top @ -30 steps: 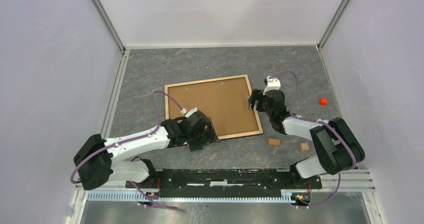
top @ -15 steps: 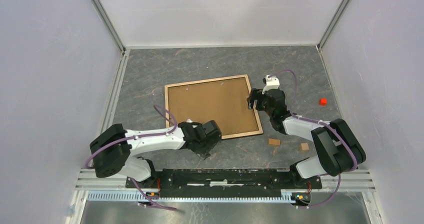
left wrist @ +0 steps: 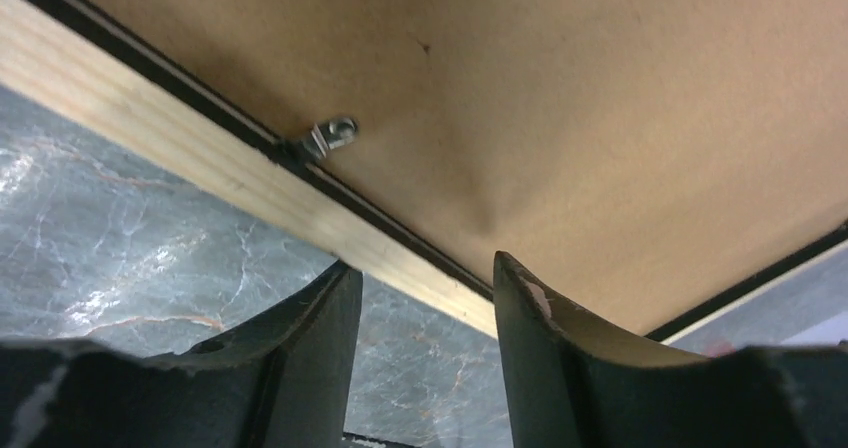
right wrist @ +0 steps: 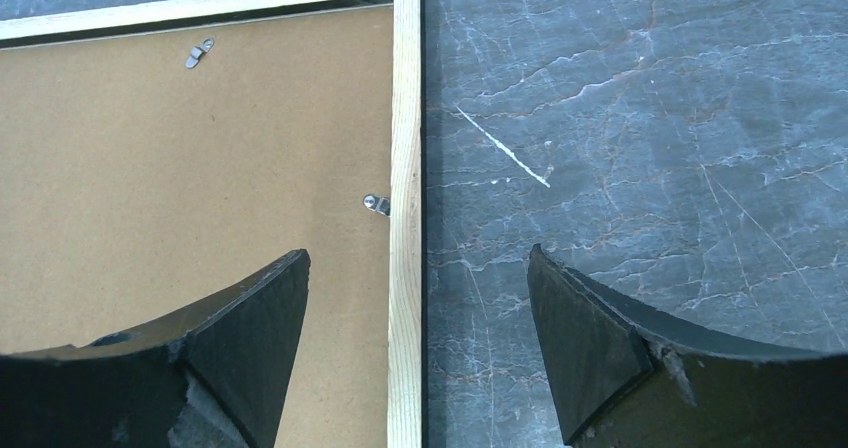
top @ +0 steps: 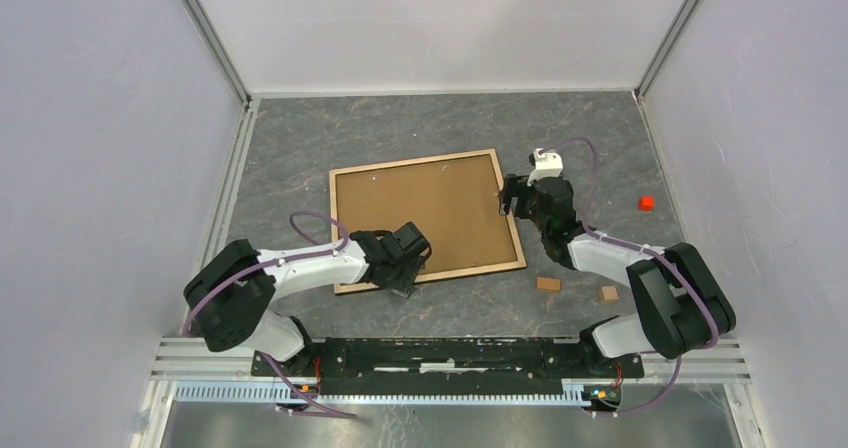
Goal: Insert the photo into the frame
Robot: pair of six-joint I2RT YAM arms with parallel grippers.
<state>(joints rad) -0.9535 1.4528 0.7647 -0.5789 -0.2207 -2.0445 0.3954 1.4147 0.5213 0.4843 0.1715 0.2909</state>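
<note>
**End effectors at two rims of the frame**

Left end effector (left wrist: 422, 261): fingers partly spread, grey bench (top: 300, 138) showing in the gap, nothing pinched. Tips sit close against the near rim of the frame (top: 415, 161). One metal clip (left wrist: 330, 136) shows on that rim, just beyond the tips.

Right end effector (right wrist: 418, 251): fingers spread wide, straddling the frame's right rim. Its left finger hangs over the board (top: 420, 213), its right finger over bare bench. Cannot tell whether either finger touches. Two more clips in the right wrist view, one on the right rim (right wrist: 377, 204), one near the far rim (right wrist: 200, 53).

Frame: lies flat at mid-bench, back side up, turned slightly off square with the bench edges. Light wood rim, with a thin black line inside it. The brown board fills the opening.

Other items: red cube (top: 646, 203) near the right edge of the bench, well apart from the frame. Two small wooden blocks (top: 548, 284) (top: 608, 293) toward the near right corner, the first one near the frame's near right corner.
</note>
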